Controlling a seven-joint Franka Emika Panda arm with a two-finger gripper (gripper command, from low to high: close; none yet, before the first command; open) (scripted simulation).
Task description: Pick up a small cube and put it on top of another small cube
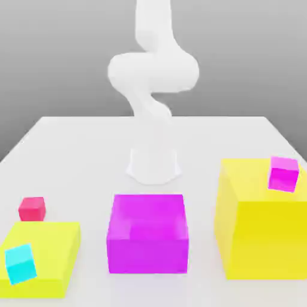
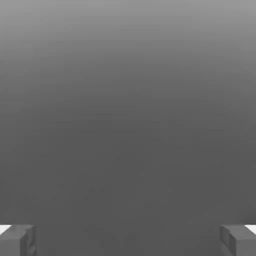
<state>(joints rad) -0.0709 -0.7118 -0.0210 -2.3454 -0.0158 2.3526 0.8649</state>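
Note:
Three small cubes show in the exterior view. A red cube (image 1: 32,208) rests on the table at the exterior view's left. A cyan cube (image 1: 21,264) lies tilted on the low yellow block (image 1: 54,252). A small magenta cube (image 1: 283,173) sits tilted on the top of the tall yellow block (image 1: 258,234) at the exterior view's right. In the hand view my gripper (image 2: 128,240) is open, its grey fingertips (image 2: 17,240) far apart with nothing between them and only plain grey background beyond.
A large magenta block (image 1: 147,234) stands at the front middle of the white table (image 1: 90,150). The white arm (image 1: 153,90) rises from its base (image 1: 154,165) behind that block and curves upward.

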